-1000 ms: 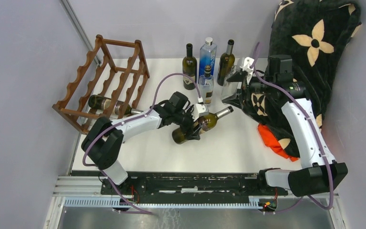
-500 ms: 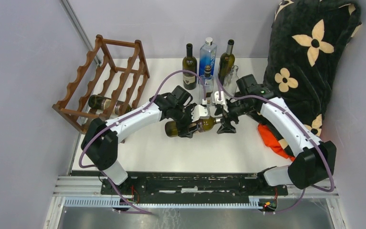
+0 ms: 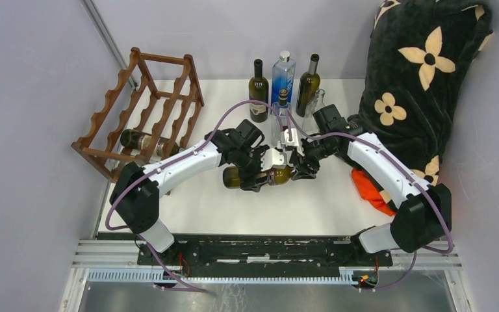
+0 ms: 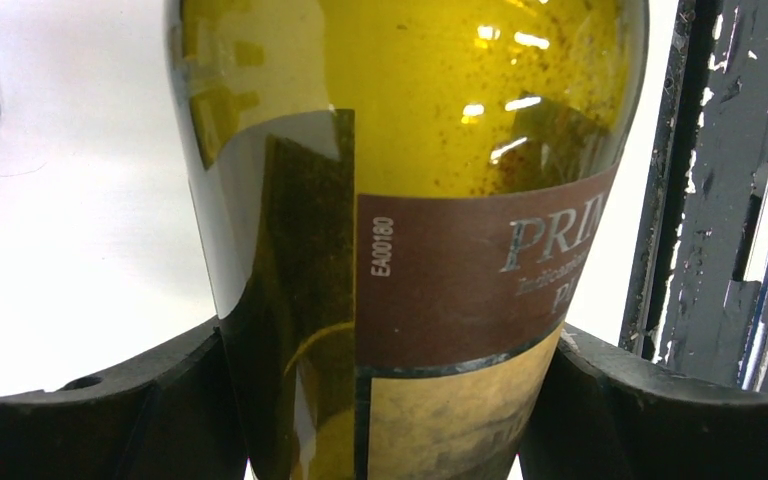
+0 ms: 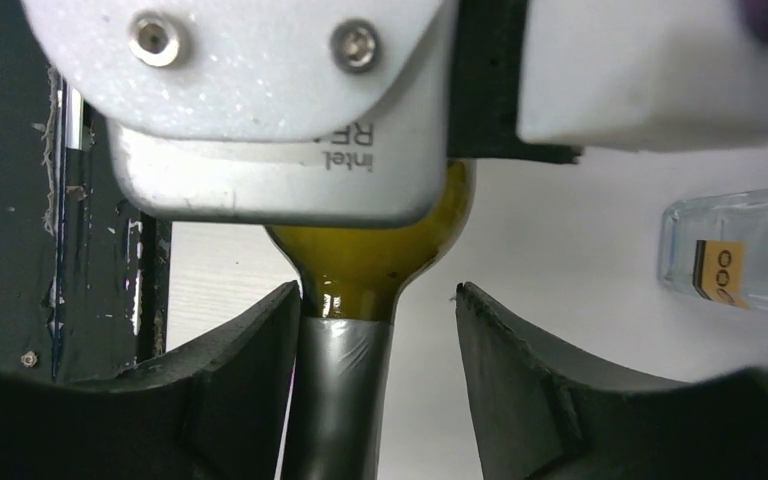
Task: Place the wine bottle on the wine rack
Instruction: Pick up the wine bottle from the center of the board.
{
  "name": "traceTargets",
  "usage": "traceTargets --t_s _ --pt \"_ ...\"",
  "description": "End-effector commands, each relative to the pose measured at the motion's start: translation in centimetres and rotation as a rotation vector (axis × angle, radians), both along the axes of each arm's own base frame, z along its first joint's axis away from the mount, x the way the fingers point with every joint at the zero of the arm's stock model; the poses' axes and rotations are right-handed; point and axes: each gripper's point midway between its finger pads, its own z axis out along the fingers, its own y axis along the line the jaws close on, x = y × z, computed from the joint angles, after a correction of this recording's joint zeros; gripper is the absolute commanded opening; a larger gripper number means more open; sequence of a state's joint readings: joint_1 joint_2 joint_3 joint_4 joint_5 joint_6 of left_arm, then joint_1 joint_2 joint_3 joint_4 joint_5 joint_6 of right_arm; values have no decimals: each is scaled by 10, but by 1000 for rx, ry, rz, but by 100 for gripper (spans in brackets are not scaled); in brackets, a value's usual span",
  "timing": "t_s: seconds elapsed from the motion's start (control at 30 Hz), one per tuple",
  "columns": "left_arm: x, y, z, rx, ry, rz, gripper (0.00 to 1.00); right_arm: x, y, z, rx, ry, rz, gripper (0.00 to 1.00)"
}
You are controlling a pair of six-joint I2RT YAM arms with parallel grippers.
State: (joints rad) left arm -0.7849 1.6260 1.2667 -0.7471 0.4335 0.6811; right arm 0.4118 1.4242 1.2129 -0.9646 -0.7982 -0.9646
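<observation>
The wine bottle is olive green with a brown label and lies sideways above the table's middle. My left gripper is shut on its body. In the left wrist view the labelled glass fills the space between both fingers of the left gripper. My right gripper sits at the neck end. In the right wrist view the foil-covered neck stands inside the open right gripper, touching the left finger, with a gap to the right one. The wine rack stands at the far left with another bottle lying in it.
Upright bottles stand at the back: a dark one, a blue-tinted clear one, a green one and a small clear one. A black flowered blanket and an orange cloth fill the right side.
My right arm swung down from the back right to the bottle's neck, and its jaws narrowed around it. The left gripper carried the bottle slightly left and more level.
</observation>
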Motion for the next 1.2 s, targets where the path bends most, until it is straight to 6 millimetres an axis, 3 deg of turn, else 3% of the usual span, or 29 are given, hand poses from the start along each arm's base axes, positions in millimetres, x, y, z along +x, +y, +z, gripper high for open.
traceTargets --t_s 0.0,0.17,0.33,0.43,0.5,0.57,0.6,0.67,0.73,0.8,0.83,1.03,1.17 --pt "13 -21 52 -143 -137 -66 2 -6 5 -5 1 -23 36 64" --pt "14 -22 52 -145 -137 -65 2 -11 7 -12 -10 -21 55 53" --pt "14 -23 55 -162 -145 -59 2 -12 6 -14 -19 -22 55 26" --pt "14 -24 55 -164 -145 -61 2 -10 5 -15 -24 -32 48 24" --pt "14 -23 55 -163 -143 -59 2 -11 5 -13 -17 -32 49 8" --pt "15 -23 55 -164 -146 -49 3 -15 8 -8 7 -22 64 0" --pt "16 -23 55 -164 -148 -39 13 -17 10 -5 20 -20 71 0" --pt "20 -22 56 -170 -169 -5 42 -22 12 -2 45 -8 75 0" --pt "21 -21 58 -188 -197 10 59 -24 14 0 70 2 64 0" --pt "22 -18 58 -200 -217 24 88 -25 16 1 95 6 41 0" --pt "21 -17 57 -201 -215 25 98 -25 17 1 109 9 28 0" --pt "15 -4 47 -171 -214 48 100 -19 16 4 158 10 -30 0" --pt "13 6 53 -163 -245 67 100 -18 10 -4 144 7 -51 0"
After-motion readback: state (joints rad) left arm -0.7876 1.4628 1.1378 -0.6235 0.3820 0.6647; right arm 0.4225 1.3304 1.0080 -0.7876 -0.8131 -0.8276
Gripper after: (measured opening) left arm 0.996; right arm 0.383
